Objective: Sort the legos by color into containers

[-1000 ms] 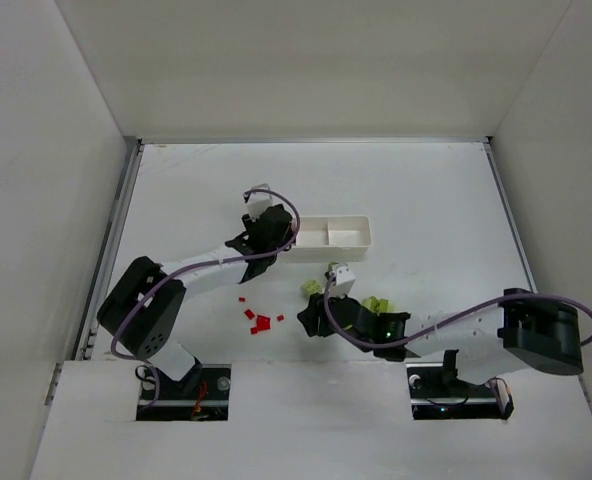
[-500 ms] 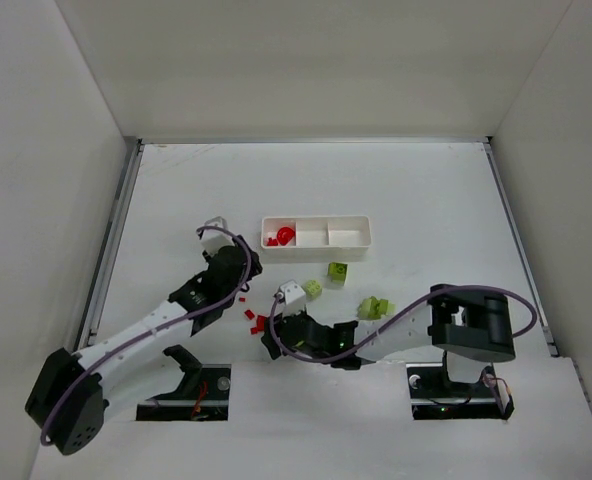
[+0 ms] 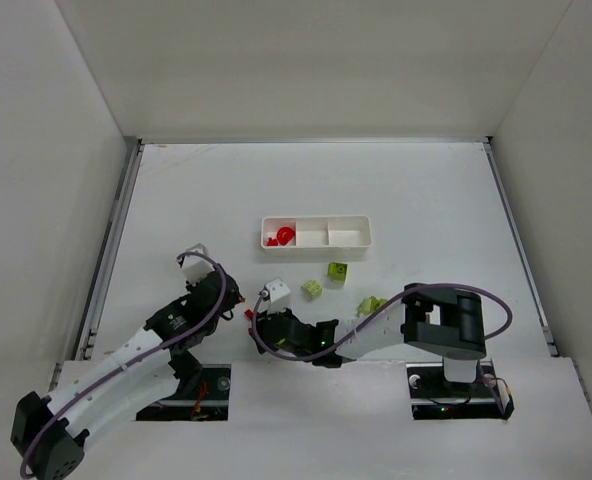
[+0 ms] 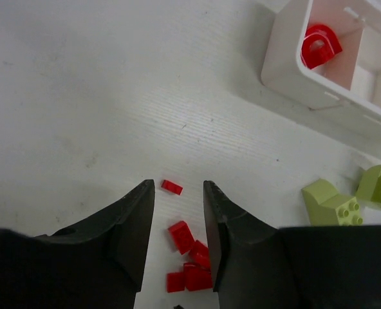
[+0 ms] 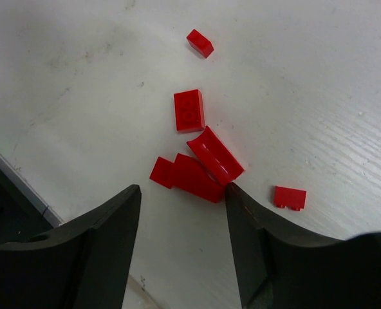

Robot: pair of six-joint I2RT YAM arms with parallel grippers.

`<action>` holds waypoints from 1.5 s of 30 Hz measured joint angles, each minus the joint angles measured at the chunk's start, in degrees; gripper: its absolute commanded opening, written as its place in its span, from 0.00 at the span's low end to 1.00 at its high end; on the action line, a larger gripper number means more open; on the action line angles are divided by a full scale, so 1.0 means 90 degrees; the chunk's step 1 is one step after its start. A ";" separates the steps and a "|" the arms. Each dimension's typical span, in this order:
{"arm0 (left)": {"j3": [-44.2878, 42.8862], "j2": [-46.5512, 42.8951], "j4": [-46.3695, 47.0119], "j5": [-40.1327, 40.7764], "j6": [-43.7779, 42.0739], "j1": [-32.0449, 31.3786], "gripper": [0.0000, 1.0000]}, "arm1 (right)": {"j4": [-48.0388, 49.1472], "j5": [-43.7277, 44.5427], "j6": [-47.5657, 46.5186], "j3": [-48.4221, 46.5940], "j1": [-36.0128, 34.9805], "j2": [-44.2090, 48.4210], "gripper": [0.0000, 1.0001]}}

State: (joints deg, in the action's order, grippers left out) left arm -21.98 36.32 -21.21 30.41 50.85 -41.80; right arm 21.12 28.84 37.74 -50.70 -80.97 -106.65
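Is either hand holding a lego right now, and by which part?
Neither. The left hand and the right hand are both open and empty. The red legos lie loose on the table below them.

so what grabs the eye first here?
A loose pile of red legos lies near the front edge of the table, with the open left gripper and open right gripper both aimed at it. Farther back, the white tray holds red pieces in its left compartment, and yellow-green legos lie scattered just in front of it.
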 measured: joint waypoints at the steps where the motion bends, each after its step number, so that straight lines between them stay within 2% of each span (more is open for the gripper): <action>1: 0.0000 0.0007 -0.0097 0.0000 0.0058 -0.0070 0.31 | -0.0005 0.0039 0.0000 -0.0024 0.0007 -0.0027 0.53; 4: 0.0000 0.0070 -0.0452 0.0022 0.0253 -0.0323 0.31 | -0.0010 0.0163 0.0000 -0.0061 0.0044 -0.0085 0.51; 13: -0.0202 0.0029 -0.1491 0.0151 0.0828 -0.0821 0.39 | -0.0039 0.0452 0.0002 -0.0245 0.0114 -0.0260 0.51; 19: -0.0508 -0.0029 -0.2188 0.0136 0.1083 -0.1144 0.39 | -0.0155 0.0534 -0.0041 -0.0284 0.0114 -0.0282 0.32; 24: -0.0816 -0.0061 -0.2640 0.0012 0.1139 -0.1530 0.40 | -0.0265 0.0585 -0.0027 -0.0301 0.0114 -0.0233 0.30; 35: -0.0872 -0.0041 -0.2958 -0.0236 0.1469 -0.2623 0.44 | -0.0597 0.0578 -0.0102 0.0357 0.0211 0.1175 0.30; 39: -0.0845 0.0083 -0.2798 -0.0204 0.1702 -0.2912 0.48 | -0.0578 0.0542 -0.0381 0.0440 0.0721 0.1632 0.30; 45: -0.0576 0.0602 -0.2203 -0.0192 0.1943 -0.3058 0.48 | -0.0410 0.0189 -0.0899 0.0231 0.2047 0.1741 0.30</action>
State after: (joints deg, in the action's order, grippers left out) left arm -27.16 41.74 -41.04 28.69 68.34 -69.32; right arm 17.43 30.55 29.65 -48.62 -62.54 -90.98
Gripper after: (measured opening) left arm 0.480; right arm 0.382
